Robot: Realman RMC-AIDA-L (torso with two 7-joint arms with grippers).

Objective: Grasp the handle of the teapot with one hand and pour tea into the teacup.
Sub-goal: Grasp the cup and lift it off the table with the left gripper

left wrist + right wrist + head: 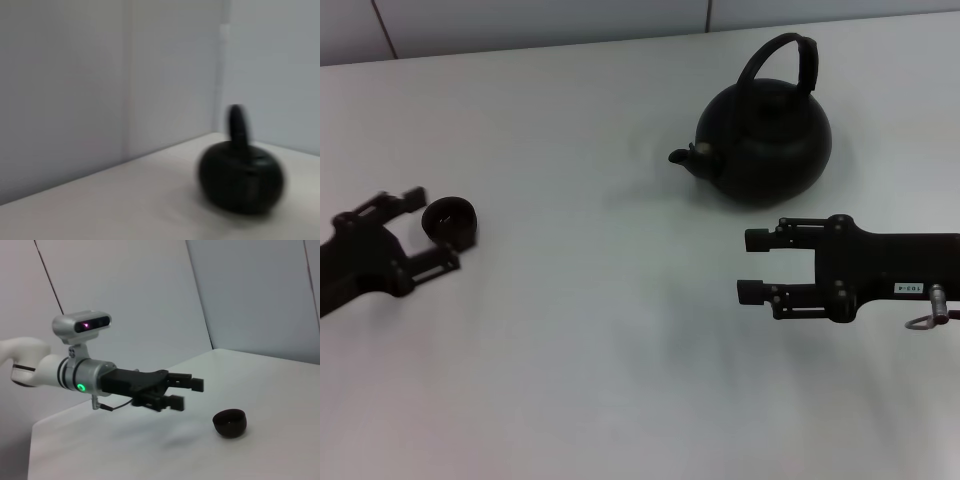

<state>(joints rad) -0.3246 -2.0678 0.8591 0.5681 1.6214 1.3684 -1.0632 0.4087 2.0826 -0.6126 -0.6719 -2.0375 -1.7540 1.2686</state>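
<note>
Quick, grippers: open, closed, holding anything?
Left gripper: open, empty, right beside the teacup but not gripping it.
Right gripper: open, empty, in front of the teapot, clear of the handle.

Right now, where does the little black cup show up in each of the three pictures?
Head view: the teacup sits at the left, by the open left gripper.
Left wrist view: not in it; only the teapot shows.
Right wrist view: lower right, just past the left gripper.
Shared landmark: the white table.
</note>
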